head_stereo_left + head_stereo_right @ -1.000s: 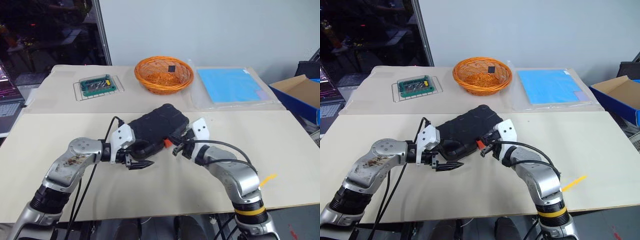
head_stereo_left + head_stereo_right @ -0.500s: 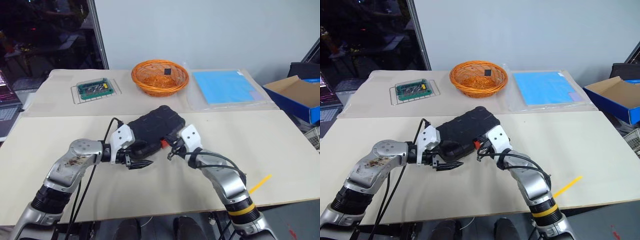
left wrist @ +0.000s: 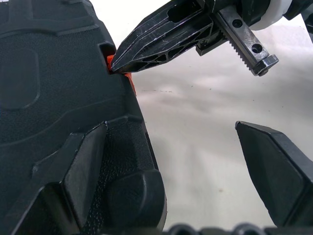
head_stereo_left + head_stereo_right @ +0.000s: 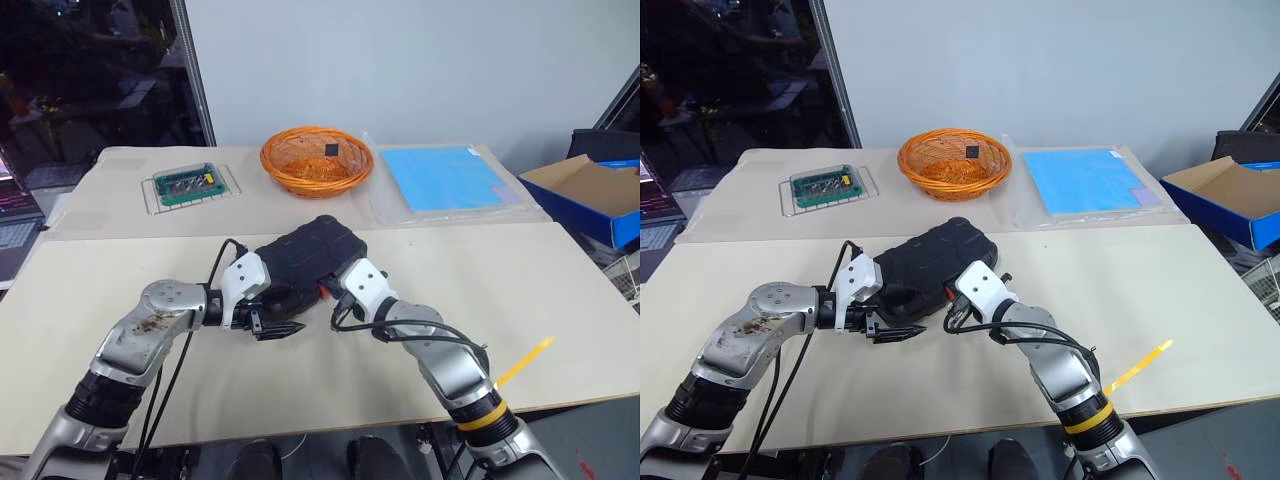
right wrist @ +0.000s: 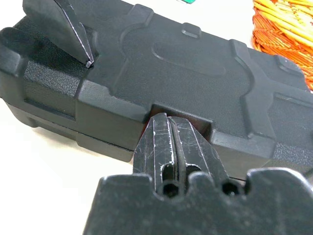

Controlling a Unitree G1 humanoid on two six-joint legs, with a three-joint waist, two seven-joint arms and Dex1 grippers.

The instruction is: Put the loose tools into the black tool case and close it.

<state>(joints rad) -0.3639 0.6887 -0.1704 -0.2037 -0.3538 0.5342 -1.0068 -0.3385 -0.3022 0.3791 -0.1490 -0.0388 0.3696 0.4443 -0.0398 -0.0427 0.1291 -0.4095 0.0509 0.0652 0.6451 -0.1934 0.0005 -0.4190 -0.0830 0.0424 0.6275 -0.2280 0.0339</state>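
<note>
The black tool case point(image 4: 305, 258) lies closed on the middle of the table. My right gripper point(image 4: 328, 295) is shut, and its joined tips point(image 5: 161, 120) press into the notch at the case's front edge, right at the small orange latch point(image 3: 110, 60). At the case's near left corner my left gripper point(image 4: 272, 318) stands open. One finger point(image 3: 85, 169) rests against the lid and the other point(image 3: 274, 166) hangs over bare table. Nothing is held between them. The loose tools are out of view.
At the back of the table stand an orange wicker basket point(image 4: 316, 158), a green-topped clear box point(image 4: 190, 183) and a blue sheet point(image 4: 445, 178). A blue cardboard box point(image 4: 590, 195) sits off the right edge. A yellow strip point(image 4: 525, 362) lies near the front right.
My right wrist has rolled, and the shut gripper has sunk and shifted left onto the case's front latch. The left gripper has stayed put. The camera view has shifted a little.
</note>
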